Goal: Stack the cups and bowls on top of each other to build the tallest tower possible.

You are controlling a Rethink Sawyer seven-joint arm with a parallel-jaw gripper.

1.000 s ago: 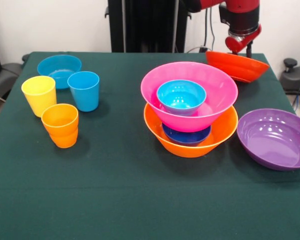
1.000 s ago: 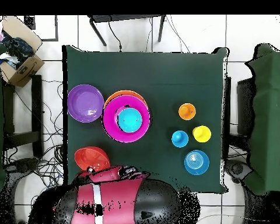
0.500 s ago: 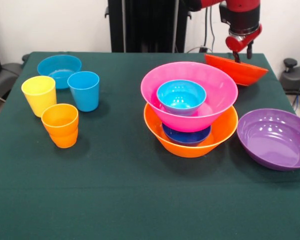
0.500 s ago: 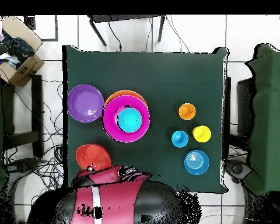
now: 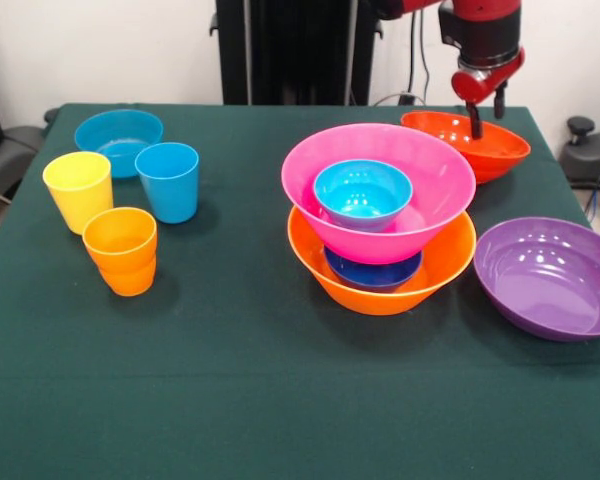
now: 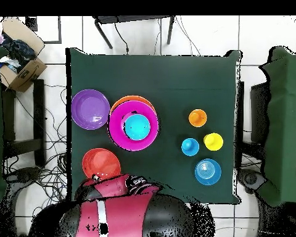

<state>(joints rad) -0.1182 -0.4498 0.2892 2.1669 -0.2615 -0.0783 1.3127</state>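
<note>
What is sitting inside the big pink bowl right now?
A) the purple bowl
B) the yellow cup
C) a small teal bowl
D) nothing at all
C: the small teal bowl rests inside the large pink bowl, while the yellow cup stands far off with the other cups and the purple bowl lies on the table beside the stack.
</note>
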